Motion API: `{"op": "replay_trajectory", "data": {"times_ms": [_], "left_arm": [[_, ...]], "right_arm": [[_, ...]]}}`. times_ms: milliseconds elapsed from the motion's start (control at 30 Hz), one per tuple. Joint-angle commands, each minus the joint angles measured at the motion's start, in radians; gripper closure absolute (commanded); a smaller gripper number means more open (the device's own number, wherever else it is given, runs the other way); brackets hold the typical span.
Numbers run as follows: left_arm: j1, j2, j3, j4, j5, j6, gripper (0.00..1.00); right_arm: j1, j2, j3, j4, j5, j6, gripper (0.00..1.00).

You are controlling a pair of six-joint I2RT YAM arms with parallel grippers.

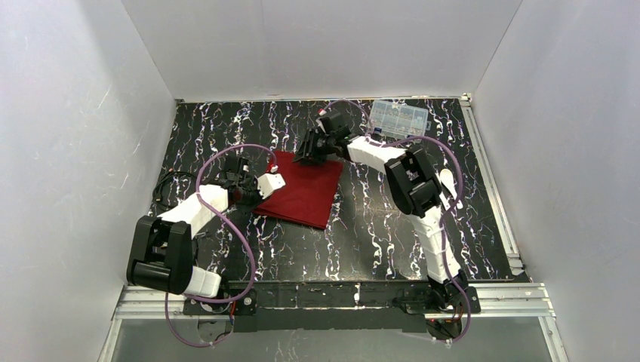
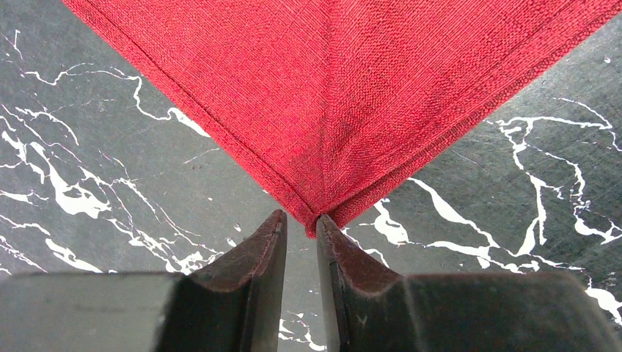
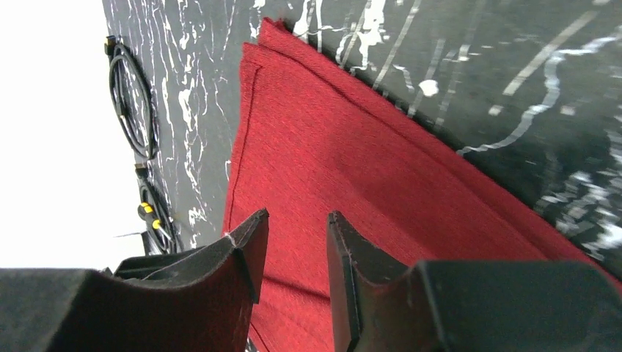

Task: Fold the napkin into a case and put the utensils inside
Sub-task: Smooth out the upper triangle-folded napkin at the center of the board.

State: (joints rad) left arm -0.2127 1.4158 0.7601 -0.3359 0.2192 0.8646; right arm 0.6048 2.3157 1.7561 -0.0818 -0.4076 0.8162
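Black marble-look tabletop (image 1: 377, 226) with white veining, boxed in by plain white walls (image 1: 68, 136). Clear compartment box (image 1: 400, 118) sits at the far edge, right of centre. Loose black cables (image 1: 162, 188) lie against the left wall.

Napkin (image 1: 306, 192): deep red, flat on the table near the middle, set at a slant. Right wrist view shows at least two layers, an upper hemmed edge lying just inside a lower one.

Left gripper (image 2: 301, 218): at the napkin's left side. Wrist view has one hemmed corner of the cloth pointing straight at the fingertips. The very tip of that corner sits at the mouth of the gap and touches the inner edge of one finger (image 2: 334, 242). Jaws stand close together with a thin slot left between them, tabletop visible through it. No cloth seen down in the slot, so cannot confirm a pinch.

Right gripper (image 3: 297, 216): over the napkin's far corner area, on the side toward the box. Jaws parted a moderate way, nothing between them. Red cloth fills the view beyond the fingertips; cannot tell whether the tips touch it. Napkin's layered edge runs off to the right of that pincer.
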Motion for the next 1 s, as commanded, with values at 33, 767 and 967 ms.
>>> {"op": "replay_trajectory", "data": {"times_ms": [33, 767, 967], "left_arm": [[-0.008, -0.028, -0.013, 0.002, -0.016, 0.017, 0.79], [-0.033, 0.003, -0.078, 0.067, -0.102, 0.058, 0.76], [-0.036, 0.008, -0.084, 0.073, -0.109, 0.057, 0.75]], "right_arm": [[0.052, 0.08, 0.139, -0.051, 0.033, -0.003, 0.56], [0.085, -0.372, -0.469, 0.107, -0.089, 0.0, 0.51], [0.053, -0.459, -0.538, 0.038, -0.053, -0.069, 0.45]]}}
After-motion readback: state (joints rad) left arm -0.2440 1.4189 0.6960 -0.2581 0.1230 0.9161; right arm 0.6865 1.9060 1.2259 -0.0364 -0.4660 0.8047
